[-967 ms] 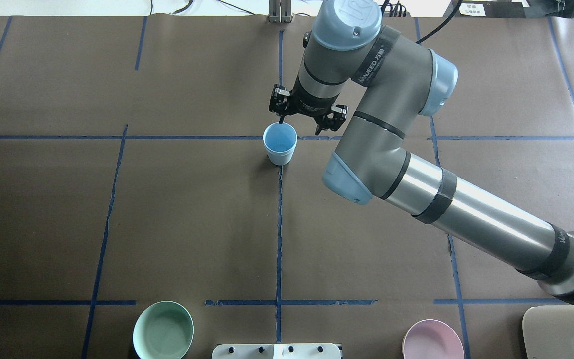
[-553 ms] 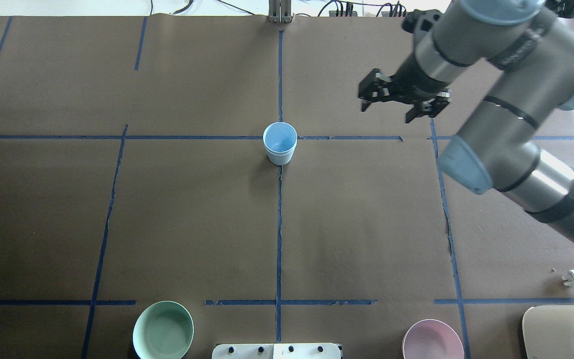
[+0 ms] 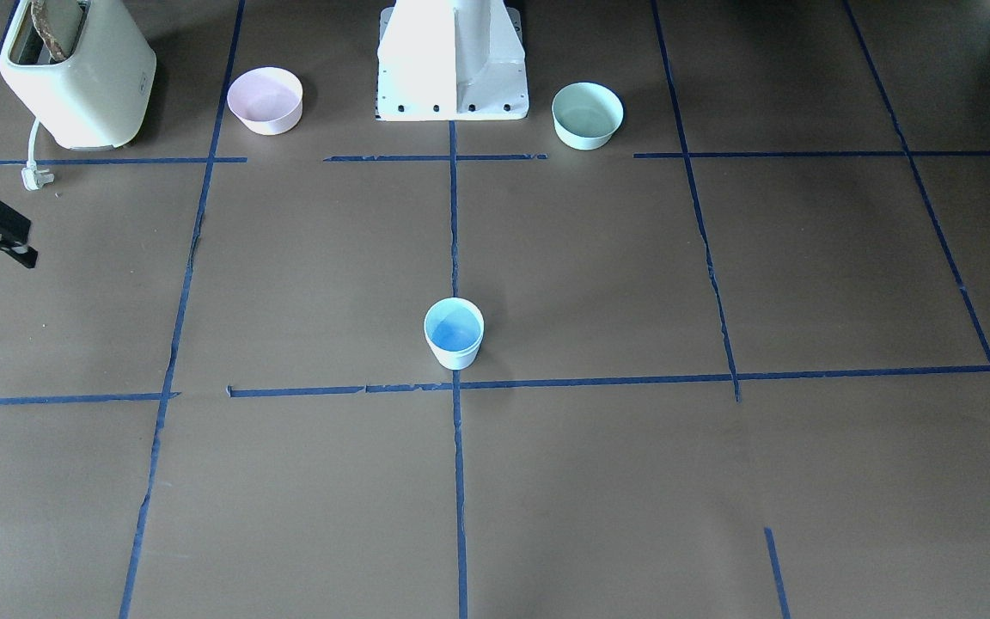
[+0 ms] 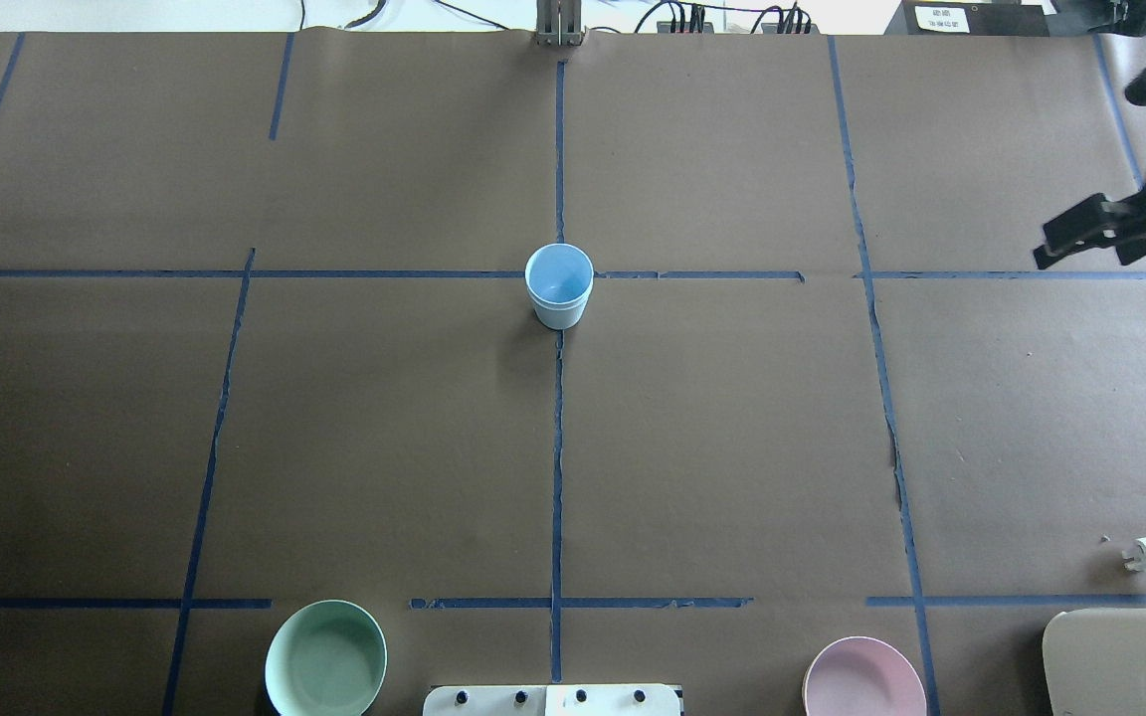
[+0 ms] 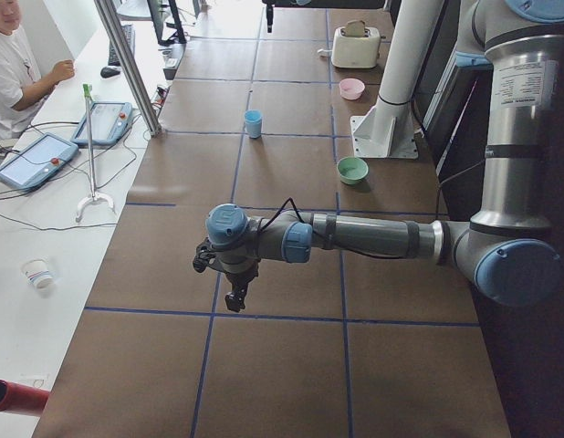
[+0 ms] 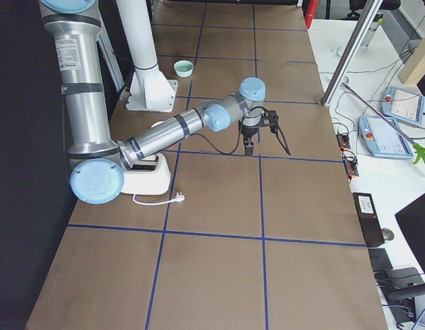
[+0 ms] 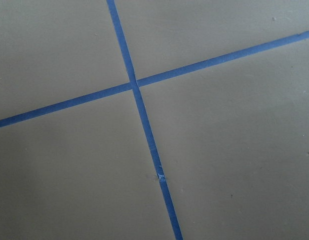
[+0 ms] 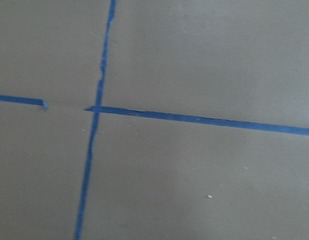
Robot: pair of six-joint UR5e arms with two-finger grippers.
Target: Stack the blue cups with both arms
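Count: one blue cup (image 4: 559, 285), upright at tabletop (image 4: 334, 447) centre. Two grippers: right gripper (image 6: 267, 148) spread; left gripper (image 5: 225, 278), cannot tell.

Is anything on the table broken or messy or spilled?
Nothing is spilled or knocked over: the pale blue plastic cup stands upright. Only small oddities: the blue tape grid is wrinkled with gaps, and the cream toaster has its white plug lying loose on the brown table cover.

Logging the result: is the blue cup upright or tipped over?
Upright: the blue cup stands on its base with its open mouth facing up.
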